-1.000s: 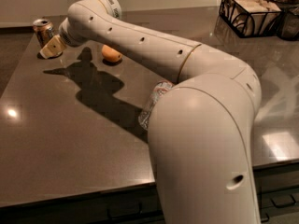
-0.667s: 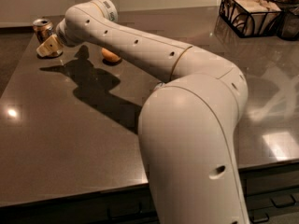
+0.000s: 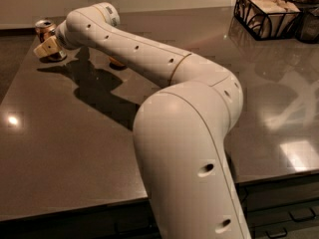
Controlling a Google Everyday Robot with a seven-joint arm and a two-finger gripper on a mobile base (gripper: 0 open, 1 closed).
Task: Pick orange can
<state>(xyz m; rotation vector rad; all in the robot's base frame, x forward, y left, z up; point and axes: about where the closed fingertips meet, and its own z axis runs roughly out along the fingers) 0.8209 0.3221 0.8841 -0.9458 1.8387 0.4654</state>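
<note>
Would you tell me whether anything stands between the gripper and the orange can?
Nothing visible does. The gripper is right at the orange can near the table's far left edge, covering its lower part in this view. The orange fruit lies off to the side, mostly hidden behind the arm, outside that gap.

No word, brand, number or sign could be read anywhere. The orange can [image 3: 45,30], at the far left of the surface [image 3: 60,148], showed only a patterned side with no legible print. The gripper [image 3: 50,48] sat just in front of that can, its casing plain. The wire basket [image 3: 264,15] showed no readable label.
</note>
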